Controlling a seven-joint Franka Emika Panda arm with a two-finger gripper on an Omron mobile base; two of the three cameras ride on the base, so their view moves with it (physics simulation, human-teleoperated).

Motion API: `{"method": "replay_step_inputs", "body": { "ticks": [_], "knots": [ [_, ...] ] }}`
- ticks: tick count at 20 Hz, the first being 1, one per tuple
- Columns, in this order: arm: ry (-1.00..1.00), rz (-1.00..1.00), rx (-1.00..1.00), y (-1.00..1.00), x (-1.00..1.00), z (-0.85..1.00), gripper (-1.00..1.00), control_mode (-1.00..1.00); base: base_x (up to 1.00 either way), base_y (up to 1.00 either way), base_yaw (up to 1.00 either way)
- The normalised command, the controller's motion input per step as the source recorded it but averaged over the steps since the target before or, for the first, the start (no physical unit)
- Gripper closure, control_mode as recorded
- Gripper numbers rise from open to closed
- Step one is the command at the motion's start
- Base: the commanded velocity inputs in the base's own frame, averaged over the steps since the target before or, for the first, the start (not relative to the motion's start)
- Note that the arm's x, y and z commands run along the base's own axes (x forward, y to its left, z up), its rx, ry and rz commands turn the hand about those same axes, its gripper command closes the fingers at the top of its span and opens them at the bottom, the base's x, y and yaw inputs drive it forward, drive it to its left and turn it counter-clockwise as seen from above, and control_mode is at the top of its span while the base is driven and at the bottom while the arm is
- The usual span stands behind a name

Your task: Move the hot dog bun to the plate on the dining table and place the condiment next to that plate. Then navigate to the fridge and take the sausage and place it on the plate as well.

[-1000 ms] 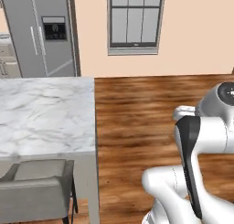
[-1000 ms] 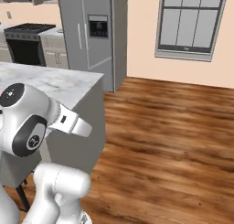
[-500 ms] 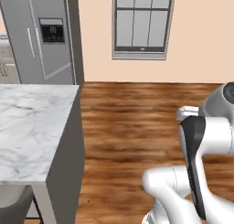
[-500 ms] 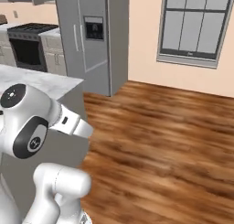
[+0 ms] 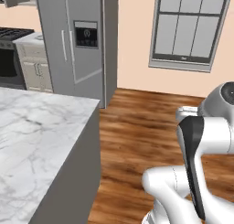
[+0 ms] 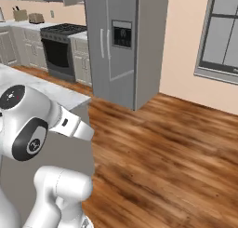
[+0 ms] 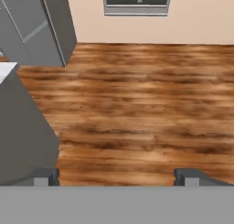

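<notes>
**Stainless fridge ahead, claw wide and empty**

Stainless grey is what I see straight ahead: the fridge [image 5: 80,42] stands against the peach wall, both doors shut, its two vertical handles side by side and the black dispenser panel [image 5: 86,34] on the right-hand door. From my right base camera the same fridge [image 6: 122,41] sits left of centre, with a black stove [image 6: 60,50] and beige cabinets [image 6: 82,60] just beside it on its left. A grey-framed window [image 5: 192,29] is set in the wall to the right of the fridge.

On my left, a white grey-veined marble counter [image 5: 36,145] runs along the near side; its corner points toward the fridge, and a stretch of wood floor [image 6: 162,148] lies between the two. The part of its top that I can see is bare.

Through the hand camera, the claw [image 7: 116,177] stands wide, one dark fingertip [image 7: 43,176] at each side of the bottom edge, nothing between them. It looks down over the wood floor, with the fridge's lower corner [image 7: 41,26] at upper left and the grey side of the counter [image 7: 20,131] at left.
</notes>
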Motion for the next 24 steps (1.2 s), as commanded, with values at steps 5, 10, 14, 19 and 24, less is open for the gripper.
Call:
{"method": "replay_step_inputs", "body": {
  "ticks": [5, 10, 14, 19, 24],
  "knots": [
    [0.0, 0.0, 0.0, 0.0, 0.0, 0.0, -1.0, 1.0, 1.0, -0.58, 0.38],
    [0.0, 0.0, 0.0, 0.0, 0.0, 0.0, -1.0, 1.0, 0.98, -0.73, 0.32],
    [0.0, 0.0, 0.0, 0.0, 0.0, 0.0, -1.0, 1.0, 0.87, -0.91, 0.25],
    [0.0, 0.0, 0.0, 0.0, 0.0, 0.0, -1.0, 1.0, 0.87, -0.9, 0.26],
    [0.0, 0.0, 0.0, 0.0, 0.0, 0.0, -1.0, 1.0, 0.89, -0.86, 0.27]
  ]
}}
